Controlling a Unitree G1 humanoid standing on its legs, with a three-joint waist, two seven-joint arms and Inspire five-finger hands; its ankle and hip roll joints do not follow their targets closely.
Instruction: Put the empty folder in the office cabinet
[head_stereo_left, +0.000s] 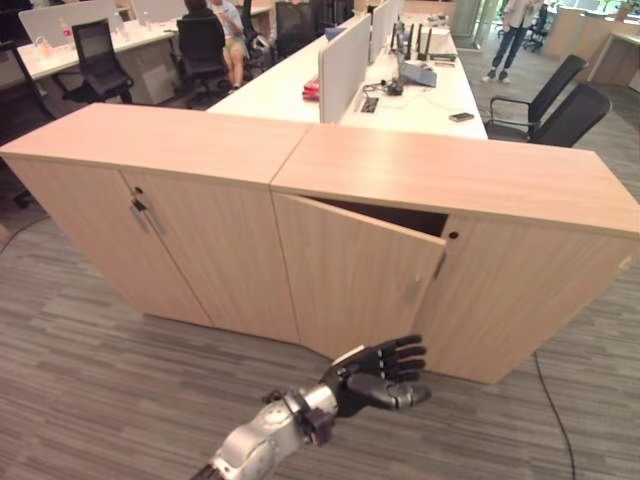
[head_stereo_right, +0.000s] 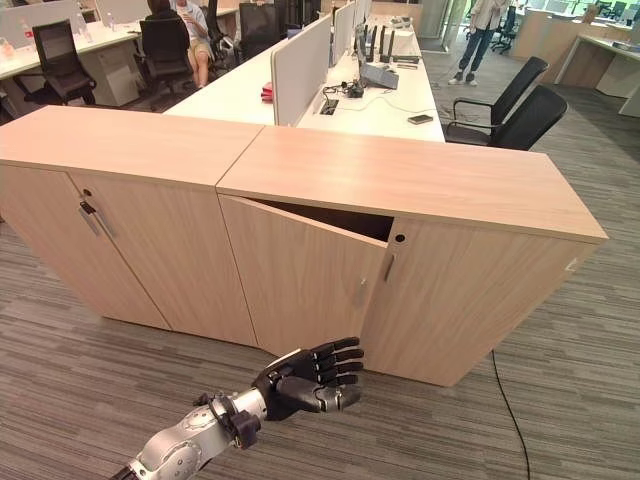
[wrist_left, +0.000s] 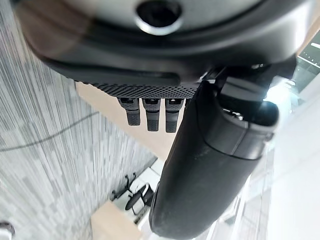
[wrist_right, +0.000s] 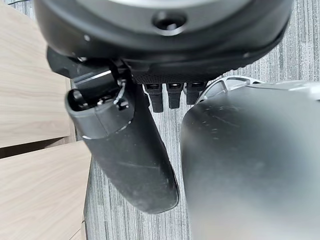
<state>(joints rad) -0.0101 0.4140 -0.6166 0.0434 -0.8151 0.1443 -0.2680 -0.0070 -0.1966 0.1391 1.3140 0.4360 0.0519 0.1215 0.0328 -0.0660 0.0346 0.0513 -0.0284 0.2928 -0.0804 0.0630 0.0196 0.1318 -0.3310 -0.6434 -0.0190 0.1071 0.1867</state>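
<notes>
One cabinet (head_stereo_left: 440, 260) door (head_stereo_left: 350, 275) hangs ajar; the left hand (head_stereo_left: 380, 375), fingers loosely relaxed and holding nothing, hovers below it.

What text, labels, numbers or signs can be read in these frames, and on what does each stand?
None can be read.
The cabinet, its half-open door and the left hand show no print.
Items on the desks behind are too small to read.
</notes>
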